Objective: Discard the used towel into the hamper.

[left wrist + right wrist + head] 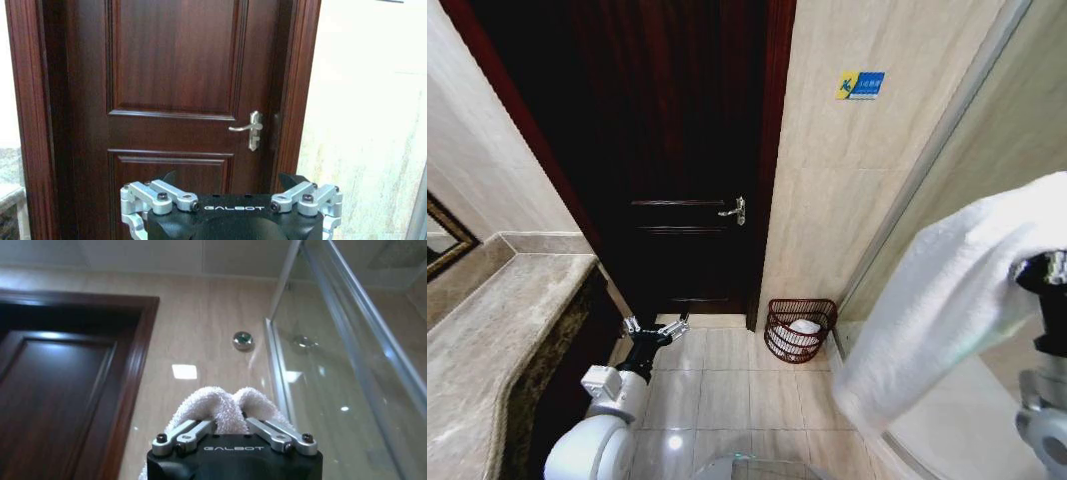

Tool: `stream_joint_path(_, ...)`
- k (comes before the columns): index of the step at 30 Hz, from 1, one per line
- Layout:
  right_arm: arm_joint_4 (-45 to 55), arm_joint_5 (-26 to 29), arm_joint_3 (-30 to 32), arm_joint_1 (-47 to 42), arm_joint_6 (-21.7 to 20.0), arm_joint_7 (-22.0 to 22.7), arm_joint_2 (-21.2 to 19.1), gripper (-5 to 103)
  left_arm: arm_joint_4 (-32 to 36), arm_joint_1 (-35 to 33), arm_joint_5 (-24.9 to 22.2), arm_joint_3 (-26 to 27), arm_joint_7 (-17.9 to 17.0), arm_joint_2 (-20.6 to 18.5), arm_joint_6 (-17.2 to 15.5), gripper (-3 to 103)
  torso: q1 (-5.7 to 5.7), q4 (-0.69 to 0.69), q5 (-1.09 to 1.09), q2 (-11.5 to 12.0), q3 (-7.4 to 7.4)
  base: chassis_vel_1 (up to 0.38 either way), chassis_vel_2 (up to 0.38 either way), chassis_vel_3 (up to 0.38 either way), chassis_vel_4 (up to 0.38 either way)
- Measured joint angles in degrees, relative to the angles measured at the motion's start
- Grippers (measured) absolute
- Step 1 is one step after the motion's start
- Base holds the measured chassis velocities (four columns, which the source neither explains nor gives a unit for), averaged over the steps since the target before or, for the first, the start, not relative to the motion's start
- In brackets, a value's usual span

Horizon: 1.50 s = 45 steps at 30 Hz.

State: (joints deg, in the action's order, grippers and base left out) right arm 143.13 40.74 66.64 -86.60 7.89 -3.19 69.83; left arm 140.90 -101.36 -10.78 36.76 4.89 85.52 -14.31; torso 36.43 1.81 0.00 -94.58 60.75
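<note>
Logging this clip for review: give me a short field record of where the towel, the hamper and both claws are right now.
towel: white towel, hanging from the right claw, raised at the robot's right
right claw: shut on the towel
left claw: left claw low, open, holding nothing, facing the dark door
hamper: hamper on the floor beside the door frame, something white inside
task state: towel not yet in the hamper

Head view: even, fairly bright indoor light, strong wide-angle bending at the edges; door frame [772,150] and shower glass [987,120] lean inward. Door [667,150] is nearly black, panel detail lost. Small bright glare spot on the floor tiles [674,441]. White towel [947,300] close to the lens, soft. Left wrist view: door [173,75] evenly lit, slightly soft; wall [367,125] washed out. Right wrist view: light patch reflected on the wall tile [185,371], specks of glare on the shower glass [333,390].
</note>
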Motion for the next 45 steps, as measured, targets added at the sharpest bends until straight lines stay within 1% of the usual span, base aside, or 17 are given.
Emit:
stream_joint_path(2, -0.40, 0.08, -0.61, 0.83, 0.00, 0.03, -0.40, 5, 0.00, 0.00, 0.00, 0.00, 0.00, 0.00, 0.00, 100, 0.00, 0.00, -0.03, 0.00, 0.00, 0.000, 0.000, 0.000, 0.000)
stream_joint_path(4, -2.22, 0.17, -2.08, 3.23, 0.37, -0.03, -1.17, 5, 0.00, 0.00, 0.00, 0.00, 0.00, 0.00, 0.00, 100, 0.00, 0.00, 0.00, 0.00, 0.00, 0.000, 0.000, 0.000, 0.000)
stream_joint_path(9, -4.54, -0.47, -4.10, 6.07, 0.65, -0.37, -1.44, 5, 0.00, 0.00, 0.00, 0.00, 0.00, 0.00, 0.00, 100, 0.00, 0.00, 0.00, 0.00, 0.00, 0.000, 0.000, 0.000, 0.000)
stream_joint_path(13, -5.89, -1.71, -5.97, 8.89, -1.51, -1.25, -0.98, 5, 0.00, 0.00, 0.00, 0.00, 0.00, 0.00, 0.00, 100, 0.00, -0.02, -0.01, 0.00, 0.00, 0.000, 0.000, 0.000, 0.000)
stream_joint_path(15, -6.24, -2.14, -6.55, 9.50, -1.83, -1.33, -0.83, 5, 0.00, 0.00, 0.00, 0.00, 0.00, 0.00, 0.00, 100, 0.00, -0.01, -0.01, 0.00, 0.00, 0.000, 0.000, 0.000, 0.000)
stream_joint_path(17, -7.15, -4.04, -7.94, 10.81, -3.14, -1.45, -0.18, 5, 0.00, 0.00, 0.00, 0.00, 0.00, 0.00, 0.00, 100, 0.00, -0.01, 0.00, 0.00, 0.00, 0.000, 0.000, 0.000, 0.000)
stream_joint_path(21, -7.69, -5.64, -10.46, 11.89, -3.55, -1.47, 0.80, 5, 0.00, 0.00, 0.00, 0.00, 0.00, 0.00, 0.00, 100, 0.00, -0.01, -0.01, 0.00, 0.00, 0.000, 0.000, 0.000, 0.000)
stream_joint_path(25, -8.05, -6.50, -12.29, 12.64, -3.62, -1.51, 0.76, 5, 0.00, 0.00, 0.00, 0.00, 0.00, 0.00, 0.00, 100, 0.00, -0.01, 0.00, 0.00, 0.00, 0.000, 0.000, 0.000, 0.000)
stream_joint_path(34, -8.25, -6.60, -13.00, 12.97, -3.62, -1.57, -0.52, 5, 0.00, 0.00, 0.00, 0.00, 0.00, 0.00, 0.00, 100, -0.02, -0.01, -0.01, 0.00, -0.01, -0.012, 0.013, 0.011, -0.010)
stream_joint_path(38, -8.21, -6.35, -12.90, 13.08, -3.62, -1.70, -0.67, 5, 0.00, 0.00, 0.00, 0.00, 0.00, 0.00, 0.00, 100, 0.00, 0.00, 0.01, 0.00, 0.00, -0.088, 0.081, 0.084, -0.082)
stream_joint_path(45, -7.35, -6.37, -12.34, 13.50, -4.01, -1.90, -0.72, 5, 0.00, 0.00, 0.00, 0.00, 0.00, 0.00, 0.00, 100, 0.02, -0.01, 0.00, 0.00, 0.00, -0.127, 0.108, 0.111, -0.107)
